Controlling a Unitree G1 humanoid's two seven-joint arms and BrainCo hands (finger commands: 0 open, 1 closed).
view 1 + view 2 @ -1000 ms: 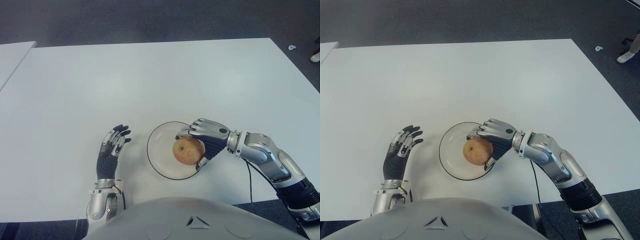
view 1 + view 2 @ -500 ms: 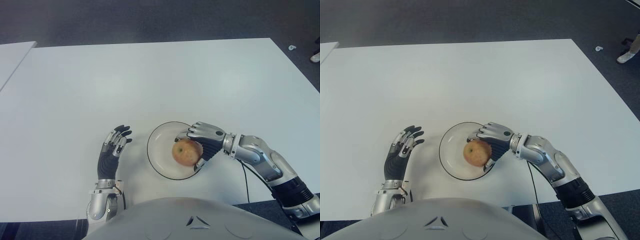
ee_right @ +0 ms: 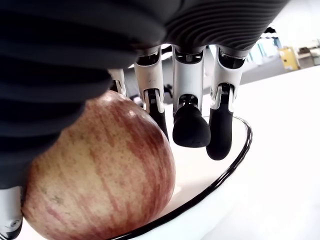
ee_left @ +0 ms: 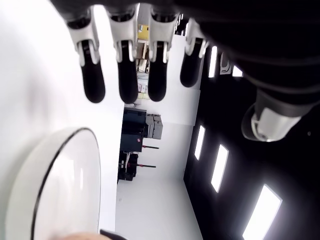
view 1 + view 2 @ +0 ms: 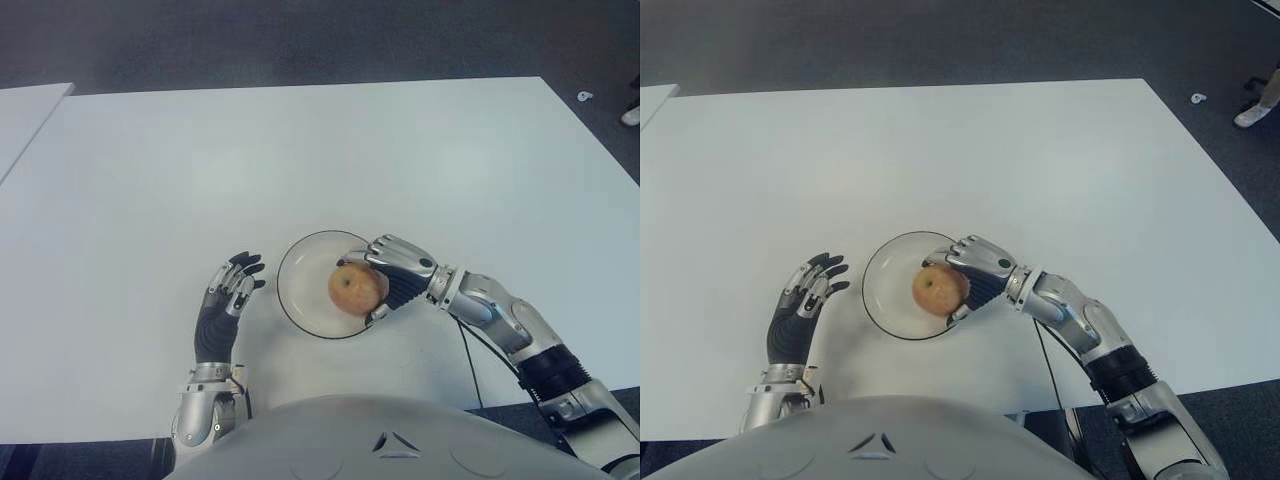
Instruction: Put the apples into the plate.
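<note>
The right hand [image 5: 392, 279] curls its fingers around a red-yellow apple [image 5: 352, 289] that appears to sit in the black-rimmed white plate [image 5: 300, 292] on the white table [image 5: 300, 160], while the left hand [image 5: 228, 297] shows open-fingered beside the plate's left.

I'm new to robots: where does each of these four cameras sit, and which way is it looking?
Left eye: on the head, facing down at the table; both arms show.
Right eye: beside it, same scene.
Left wrist: on the left arm, looking along the open left hand toward the plate.
Right wrist: on the right arm, right hand around the apple.
All views share the plate.
</note>
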